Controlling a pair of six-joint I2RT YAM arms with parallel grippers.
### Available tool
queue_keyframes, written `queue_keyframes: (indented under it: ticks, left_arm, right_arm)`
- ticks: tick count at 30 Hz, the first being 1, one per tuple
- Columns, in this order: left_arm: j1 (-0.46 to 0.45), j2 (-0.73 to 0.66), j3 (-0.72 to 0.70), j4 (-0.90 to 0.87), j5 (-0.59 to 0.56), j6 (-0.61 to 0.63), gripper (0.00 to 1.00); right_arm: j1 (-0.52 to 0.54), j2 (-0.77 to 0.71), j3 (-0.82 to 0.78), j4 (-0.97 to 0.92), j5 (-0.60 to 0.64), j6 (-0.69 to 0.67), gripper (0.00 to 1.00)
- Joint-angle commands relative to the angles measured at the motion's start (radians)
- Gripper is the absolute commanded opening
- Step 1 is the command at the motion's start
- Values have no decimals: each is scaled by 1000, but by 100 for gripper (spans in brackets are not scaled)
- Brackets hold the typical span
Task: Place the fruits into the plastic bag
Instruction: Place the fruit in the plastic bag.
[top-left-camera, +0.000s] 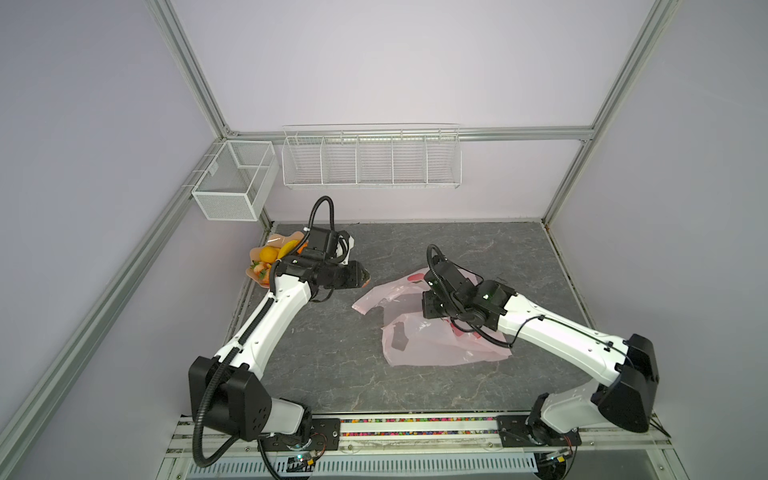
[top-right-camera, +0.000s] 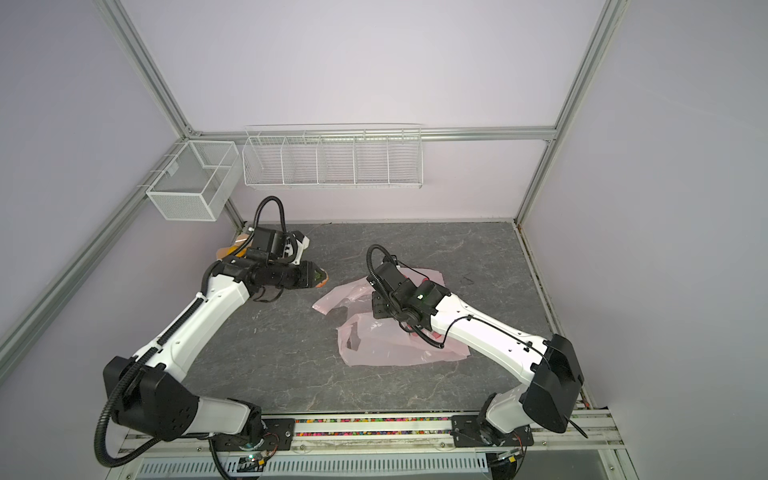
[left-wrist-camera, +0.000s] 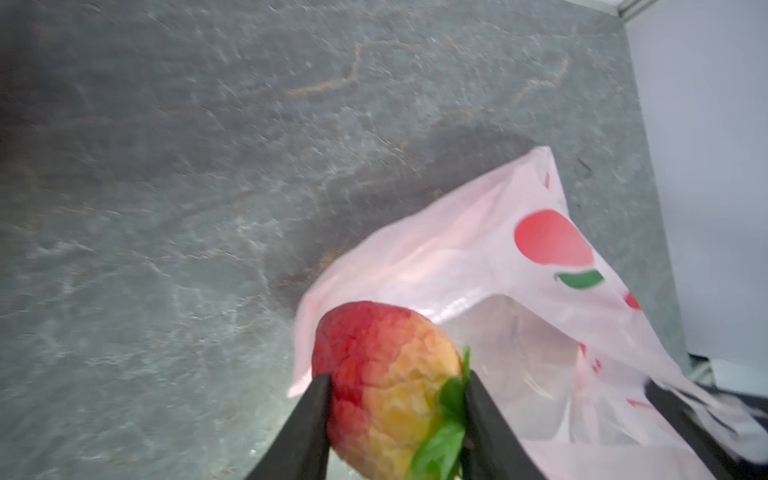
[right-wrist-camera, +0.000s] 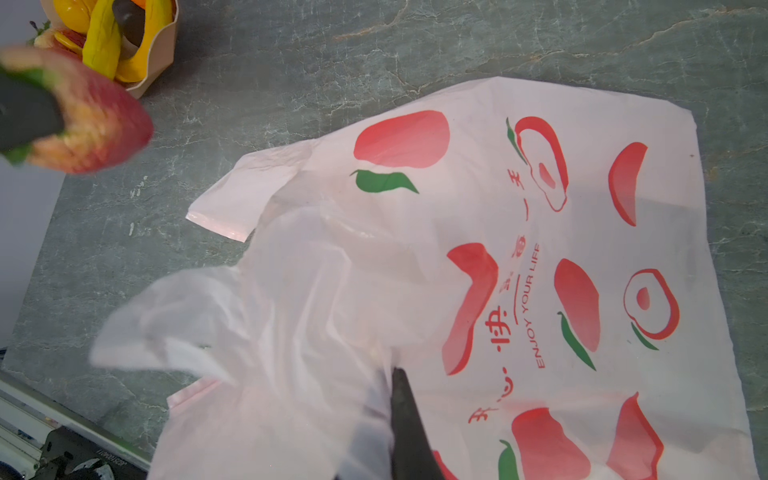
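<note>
My left gripper (left-wrist-camera: 397, 376) is shut on a red-and-yellow toy strawberry (left-wrist-camera: 374, 365) with green leaves, held above the table just left of the plastic bag (top-left-camera: 436, 345). The same strawberry (right-wrist-camera: 95, 129) shows in the right wrist view. The pale pink bag (right-wrist-camera: 540, 208), printed with red fruit pictures, lies crumpled at centre right. My right gripper (right-wrist-camera: 392, 370) is shut on its upper layer near the mouth, lifting it. The other fruits sit in a peach dish (top-left-camera: 266, 286) at the back left: bananas (right-wrist-camera: 99, 45), an orange (top-left-camera: 269, 253), strawberries (top-left-camera: 259, 268) and a dark brown piece (right-wrist-camera: 129, 20).
A white mesh basket (top-left-camera: 232, 183) hangs on the left wall and a long wire rack (top-left-camera: 370, 160) on the back wall above the table. Aluminium frame posts line the sides. The arms' mounting rail (top-left-camera: 415, 428) runs along the front edge.
</note>
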Motion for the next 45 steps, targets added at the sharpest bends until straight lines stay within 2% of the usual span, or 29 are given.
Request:
queue_keyframes:
  ticks: [1, 13, 20, 28, 36, 45]
  left_arm:
    - [-37, -62, -87, 119, 109, -23, 33]
    - [-120, -180, -353, 226, 177, -92, 28]
    - [-125, -138, -401, 355, 245, -156, 27]
    - [-181, -88, -462, 469, 312, -203, 22]
    - [-249, -101, -527, 502, 283, -222, 17]
    - [-335, -39, -525, 483, 222, -180, 16]
  right_arm:
    - [-7, -8, 27, -15, -15, -10, 6]
    - [-6, -8, 27, -7, -29, -17, 6]
    - [-6, -11, 23, -6, -32, -13, 6]
    - [-6, -20, 16, -5, -22, -1, 6]
    - [-8, -20, 17, 0, -20, 5, 6]
    - [-9, -22, 10, 8, -21, 15, 6]
